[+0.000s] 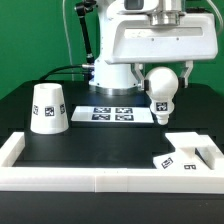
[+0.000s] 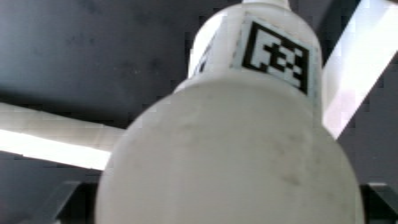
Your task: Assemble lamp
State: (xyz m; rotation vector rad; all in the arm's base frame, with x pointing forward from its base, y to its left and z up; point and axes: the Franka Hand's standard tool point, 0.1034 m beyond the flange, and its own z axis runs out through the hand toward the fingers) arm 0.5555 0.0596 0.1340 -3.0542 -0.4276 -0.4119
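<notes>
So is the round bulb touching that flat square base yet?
Apart. In the exterior view the bulb is well back from the base, with a stretch of bare dark table showing between them.

Three white lamp parts were in view: one shade point(image 1: 47, 108), one bulb point(image 1: 161, 86) and one base point(image 1: 186, 148). One arm point(image 1: 120, 45) stood behind the one bench point(image 1: 100, 140), which had one white border wall point(image 1: 100, 178). One marker board point(image 1: 112, 114) lay there, bearing four black markers. Black square tags point(image 1: 42, 113) showed in the exterior view: three on the shade, one on the bulb, two on the base. The wrist view showed one bulb point(image 2: 231, 150) with one tag.
</notes>
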